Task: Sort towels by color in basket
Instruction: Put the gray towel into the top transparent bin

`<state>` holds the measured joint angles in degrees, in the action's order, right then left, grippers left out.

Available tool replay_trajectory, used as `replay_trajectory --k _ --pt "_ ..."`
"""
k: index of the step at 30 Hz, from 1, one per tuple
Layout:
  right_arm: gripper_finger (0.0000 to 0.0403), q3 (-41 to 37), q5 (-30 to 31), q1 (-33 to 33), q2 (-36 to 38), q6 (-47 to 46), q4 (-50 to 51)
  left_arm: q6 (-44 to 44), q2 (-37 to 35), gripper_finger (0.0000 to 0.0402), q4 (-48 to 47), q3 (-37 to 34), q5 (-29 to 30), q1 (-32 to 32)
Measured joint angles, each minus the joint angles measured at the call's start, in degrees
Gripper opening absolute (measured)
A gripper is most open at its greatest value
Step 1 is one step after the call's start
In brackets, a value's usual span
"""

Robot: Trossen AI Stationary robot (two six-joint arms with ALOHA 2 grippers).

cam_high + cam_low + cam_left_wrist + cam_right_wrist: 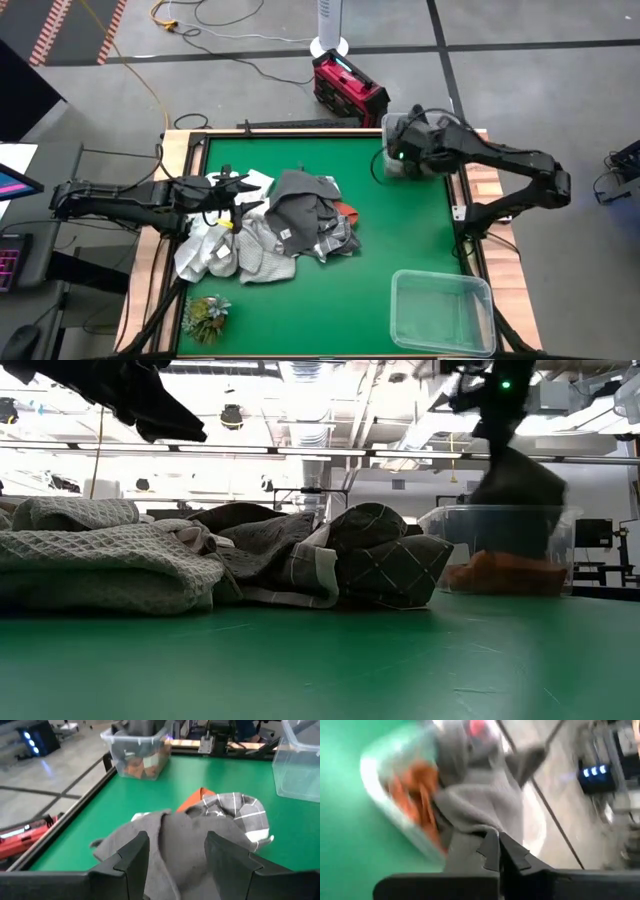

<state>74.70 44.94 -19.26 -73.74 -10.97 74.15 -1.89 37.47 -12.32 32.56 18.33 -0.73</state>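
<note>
A pile of towels lies left of the table's middle: a dark grey towel (pixel 300 200) (pixel 175 830), a grey-checked towel (pixel 235 810) (pixel 385 560), pale waffle towels (pixel 205 250) (pixel 90 555), and a rust-orange towel (pixel 192 800) peeking out beneath. My left gripper (pixel 238 190) (pixel 177 852) hovers open above the dark grey towel, touching nothing. My right gripper (pixel 398 152) (pixel 495 845) is at the far right corner, shut on a grey towel (pixel 515 490) over a clear bin (pixel 440 525) that holds orange cloth (pixel 500 572) (pixel 412 790). My right gripper pinches the grey towel's upper end (pixel 487 822) between its two fingers, coming from above and pointing down. The towel hangs below the fingers, and its lower part (pixel 520 535) is inside the clear bin above the orange cloth.
A second clear bin (pixel 445 310) (pixel 300 760) stands at the near right corner. A green leafy tuft (pixel 205 315) lies at the near left. Bare green table stretches between the pile and the bins. A red device (pixel 348 85) sits on the floor beyond the far edge.
</note>
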Motion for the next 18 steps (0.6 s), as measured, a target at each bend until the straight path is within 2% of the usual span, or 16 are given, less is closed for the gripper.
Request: replay_trajectory --k 4,7,11,18 --pt "0.0017 0.04 -5.23 -5.96 1.36 10.08 -16.0 1.49 0.0 0.018 0.35 -0.02 0.02 0.0" --pt "0.0023 0.06 -10.45 -12.46 0.88 12.78 -21.17 1.88 0.0 0.018 0.31 -0.02 0.34 0.0" --pt "0.0023 0.08 -17.6 -19.68 -3.22 10.13 -19.21 2.54 0.0 0.018 0.2 -0.02 0.37 0.0" --pt "0.0025 0.03 -21.39 -24.4 -14.13 6.42 -16.16 1.9 0.02 0.018 -0.14 -0.02 0.4 0.0"
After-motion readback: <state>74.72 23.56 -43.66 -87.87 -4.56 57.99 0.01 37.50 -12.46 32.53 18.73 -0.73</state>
